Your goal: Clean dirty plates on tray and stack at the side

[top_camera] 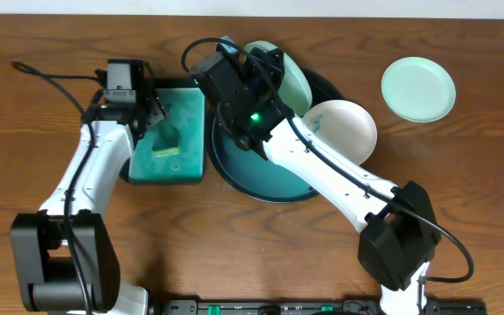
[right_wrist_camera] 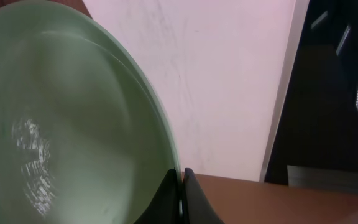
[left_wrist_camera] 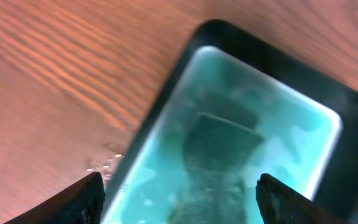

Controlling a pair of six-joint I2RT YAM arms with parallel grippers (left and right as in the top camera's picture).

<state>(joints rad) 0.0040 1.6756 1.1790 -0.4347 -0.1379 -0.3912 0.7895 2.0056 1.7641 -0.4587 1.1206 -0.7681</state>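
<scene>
My right gripper (top_camera: 268,63) is shut on the rim of a pale mint-green plate (top_camera: 292,80) and holds it tilted above the far side of the round black-rimmed tray (top_camera: 245,175). In the right wrist view the closed fingers (right_wrist_camera: 180,190) pinch that plate's edge (right_wrist_camera: 73,124). A white plate (top_camera: 346,129) leans on the tray's right rim. Another mint-green plate (top_camera: 418,88) lies on the bare table at the right. My left gripper (top_camera: 157,118) hangs open over the rectangular teal tray (top_camera: 191,105). Its gripper (left_wrist_camera: 179,202) holds nothing.
The rectangular tray (left_wrist_camera: 185,68) holds teal liquid with a dark sponge (left_wrist_camera: 219,155) lying in it; from overhead the sponge (top_camera: 169,147) looks yellow-green. Small wet spots (left_wrist_camera: 107,158) sit on the wood beside the tray. Cables run along the far left of the table.
</scene>
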